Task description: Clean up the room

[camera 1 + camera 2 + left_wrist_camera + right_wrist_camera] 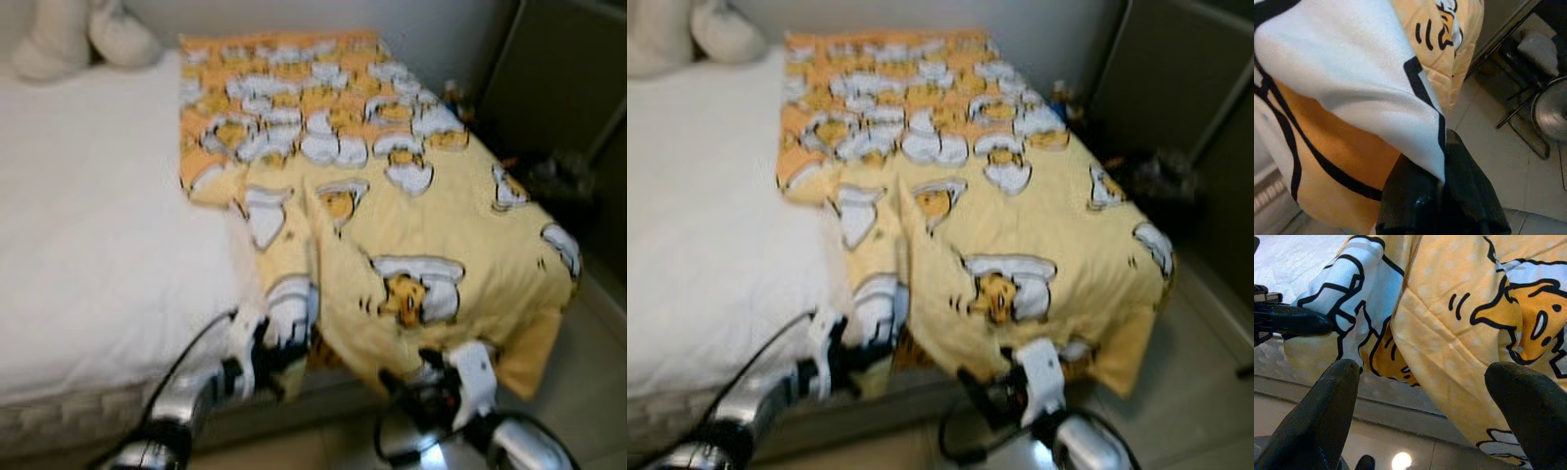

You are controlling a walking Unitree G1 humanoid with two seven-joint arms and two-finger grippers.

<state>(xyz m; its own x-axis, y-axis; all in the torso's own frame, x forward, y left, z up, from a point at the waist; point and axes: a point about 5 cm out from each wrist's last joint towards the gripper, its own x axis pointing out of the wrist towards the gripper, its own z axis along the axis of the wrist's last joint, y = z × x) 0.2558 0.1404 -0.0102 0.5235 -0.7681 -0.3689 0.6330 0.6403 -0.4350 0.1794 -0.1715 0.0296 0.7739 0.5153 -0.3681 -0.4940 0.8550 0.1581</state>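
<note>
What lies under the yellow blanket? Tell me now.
Under the yellow blanket lies the bed's white sheet, bare beside it. The mattress edge shows below. The left gripper pinches the blanket's hanging edge. What the blanket covers farther in is hidden.

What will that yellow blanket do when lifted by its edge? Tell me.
Probably floppy: the blanket already drapes and folds over the bed corner. Likely light for its size, since the left end effector bunches a thin edge. It may sag and drag; the right end effector is open below the hanging part.
</note>
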